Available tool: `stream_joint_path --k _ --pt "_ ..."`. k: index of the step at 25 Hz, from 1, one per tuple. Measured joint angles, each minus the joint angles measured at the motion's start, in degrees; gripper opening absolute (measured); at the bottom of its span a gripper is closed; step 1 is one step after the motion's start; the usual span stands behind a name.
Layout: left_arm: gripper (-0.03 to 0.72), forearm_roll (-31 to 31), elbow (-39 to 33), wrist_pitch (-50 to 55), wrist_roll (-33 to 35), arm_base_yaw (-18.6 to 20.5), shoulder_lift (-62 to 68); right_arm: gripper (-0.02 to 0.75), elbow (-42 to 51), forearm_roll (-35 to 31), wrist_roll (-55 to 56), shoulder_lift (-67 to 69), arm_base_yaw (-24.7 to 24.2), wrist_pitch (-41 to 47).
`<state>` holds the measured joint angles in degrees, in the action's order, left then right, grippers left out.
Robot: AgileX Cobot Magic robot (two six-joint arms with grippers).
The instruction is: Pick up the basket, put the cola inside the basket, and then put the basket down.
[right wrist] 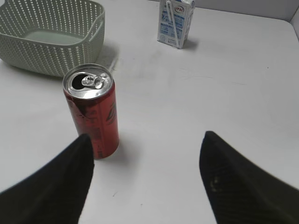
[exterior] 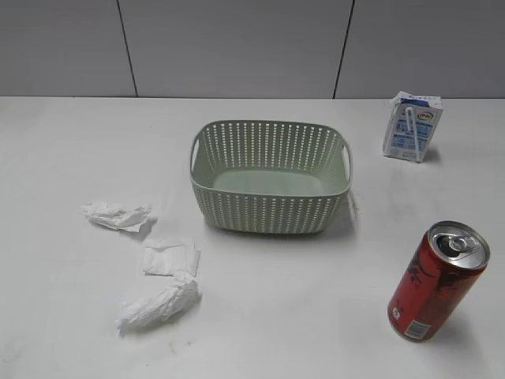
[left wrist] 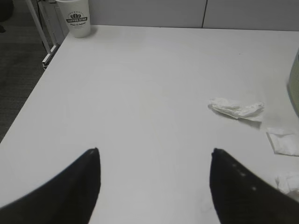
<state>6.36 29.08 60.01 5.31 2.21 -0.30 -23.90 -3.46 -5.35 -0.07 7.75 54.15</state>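
Note:
The pale sage-green basket [exterior: 270, 176] stands empty in the middle of the white table; it also shows in the right wrist view [right wrist: 51, 35] and as a sliver in the left wrist view [left wrist: 295, 84]. The red cola can [exterior: 436, 281] stands upright at the front right, also seen in the right wrist view [right wrist: 92, 112]. My right gripper [right wrist: 145, 140] is open and empty, its left finger just in front of the can. My left gripper [left wrist: 154, 151] is open and empty over bare table, left of the basket. Neither gripper shows in the exterior view.
A blue-and-white drink carton [exterior: 412, 126] stands at the back right. Three crumpled white tissues [exterior: 118, 215] [exterior: 170, 257] [exterior: 158, 305] lie left of the basket. A white paper cup [left wrist: 77, 17] stands at the table's far left corner, by the table edge [left wrist: 32, 93].

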Motion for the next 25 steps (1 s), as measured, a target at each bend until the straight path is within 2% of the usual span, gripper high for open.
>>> stream_joint_path --k 16,20,25 --pt "0.552 -1.12 0.15 -0.35 0.00 0.00 0.80 0.536 0.00 0.00 0.00 0.00 0.00 0.00" --pt "0.552 -0.65 2.28 -4.10 0.00 0.00 7.13 0.536 0.00 0.00 0.00 0.00 0.00 0.00" --pt "0.552 0.90 5.77 -14.94 0.00 0.00 21.05 0.536 0.00 0.00 0.00 0.00 0.00 0.05"
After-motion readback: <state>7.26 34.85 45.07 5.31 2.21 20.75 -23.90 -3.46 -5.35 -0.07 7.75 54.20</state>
